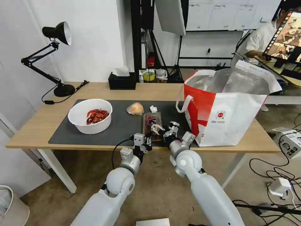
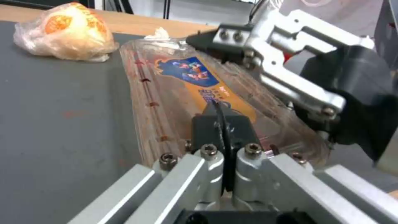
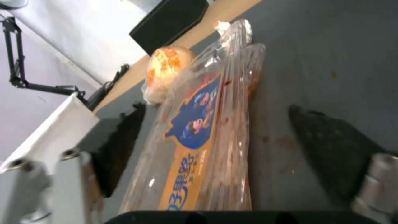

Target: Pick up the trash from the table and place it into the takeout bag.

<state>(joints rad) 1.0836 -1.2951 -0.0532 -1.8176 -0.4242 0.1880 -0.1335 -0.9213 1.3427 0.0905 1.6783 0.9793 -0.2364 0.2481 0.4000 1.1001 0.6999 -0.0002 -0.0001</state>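
- My right gripper [image 1: 157,128] is spread wide, straddling the clear tray [image 1: 152,121] on the table's [image 1: 37,125] dark mat [image 1: 122,125], not clamping it.
- My left gripper [image 2: 224,124] sits pinched together at the tray's near end.
- The takeout bag [image 1: 229,110] stands just right of the tray.

Head view: mat [image 1: 122,125] lies on the worktop [image 1: 28,128], centre frame. Bowl [image 1: 90,115] sits left on the mat; wrapped lump [image 1: 135,108] and tissue wad [image 1: 153,109] at centre; tray [image 1: 151,121] just below them. Takeout bag [image 1: 225,110] stands right. Tissue box [image 1: 122,81] and lamp [image 1: 56,62] sit above, toward upper left.
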